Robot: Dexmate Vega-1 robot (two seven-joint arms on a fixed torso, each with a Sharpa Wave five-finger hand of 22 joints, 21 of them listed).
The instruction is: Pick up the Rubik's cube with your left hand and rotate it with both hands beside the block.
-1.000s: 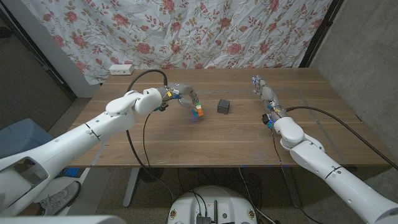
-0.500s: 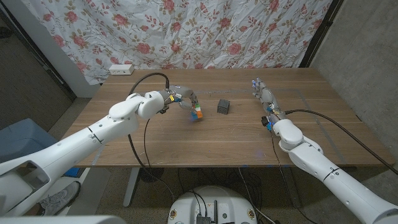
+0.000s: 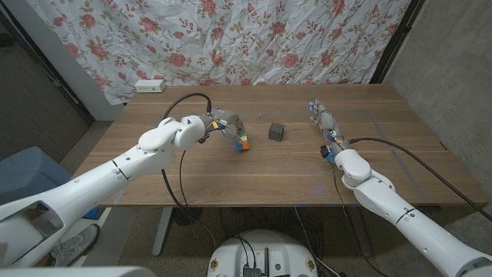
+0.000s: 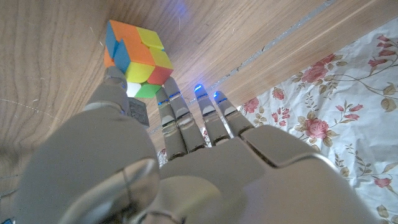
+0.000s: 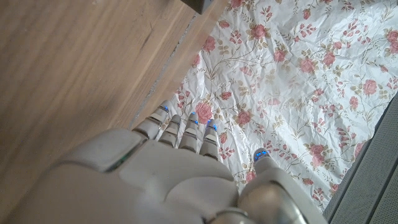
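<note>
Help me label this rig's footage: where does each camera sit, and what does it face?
Head view: on the robot's head, looking down at the wooden table; both arms show, left hand, right hand.
Left wrist view: looks along the left hand's palm at the Rubik's cube.
Right wrist view: looks along the right hand's palm past the table's edge to the floral curtain.
Shared: cube, table, curtain.

I count one multicoloured Rubik's cube [image 3: 243, 141], one small dark grey block [image 3: 277, 131], one white power strip [image 3: 149, 85], two robot hands.
</note>
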